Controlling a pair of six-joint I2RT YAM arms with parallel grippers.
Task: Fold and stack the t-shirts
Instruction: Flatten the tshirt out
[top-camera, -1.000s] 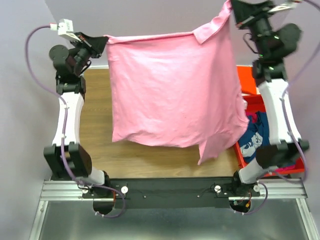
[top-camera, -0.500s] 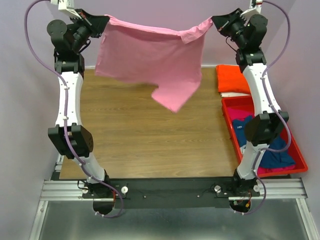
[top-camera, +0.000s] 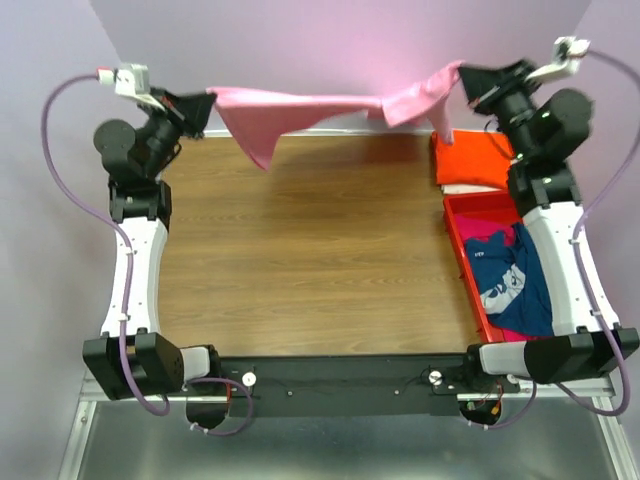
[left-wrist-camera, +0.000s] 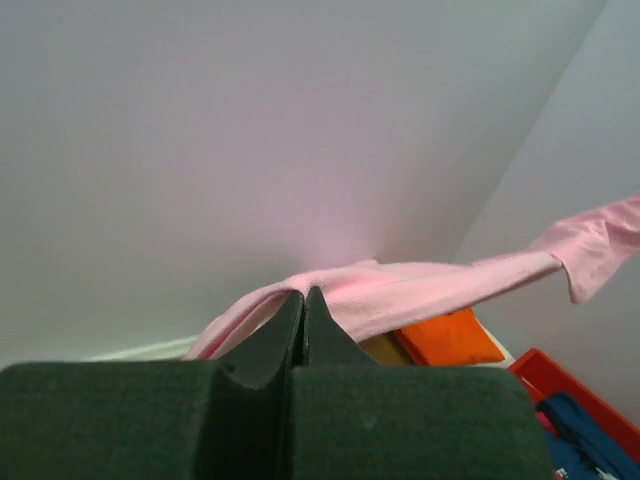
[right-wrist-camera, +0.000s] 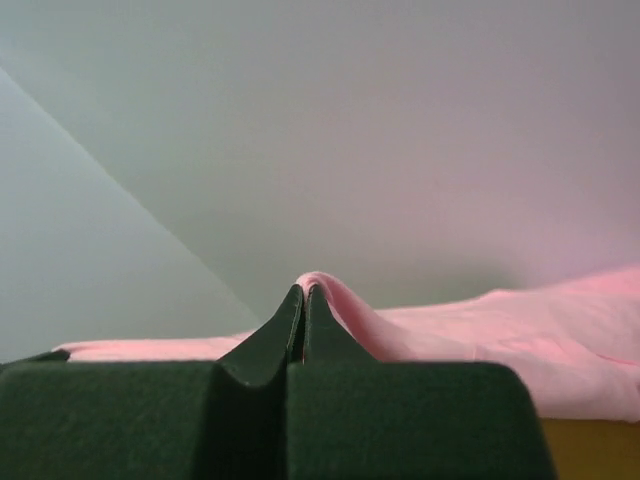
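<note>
The light pink t-shirt (top-camera: 320, 105) hangs stretched in the air along the table's far edge. My left gripper (top-camera: 205, 103) is shut on its left end, with pink cloth pinched at the fingertips (left-wrist-camera: 303, 300). My right gripper (top-camera: 466, 82) is shut on its right end, the fabric (right-wrist-camera: 420, 335) draping off the tips. A folded orange t-shirt (top-camera: 472, 160) lies at the far right of the table. A navy t-shirt with white print (top-camera: 510, 285) and a magenta one (top-camera: 490, 238) sit in the red bin (top-camera: 462, 275).
The red plastic bin runs along the table's right side, just beside my right arm. The purple wall stands close behind the stretched shirt. Bare wooden tabletop (top-camera: 300, 260) spreads between the two arms.
Both arms have moved slightly away from the far wall with the pink shirt. The cloth, hanging broad in front a second ago, now trails as a thin band at the far edge.
</note>
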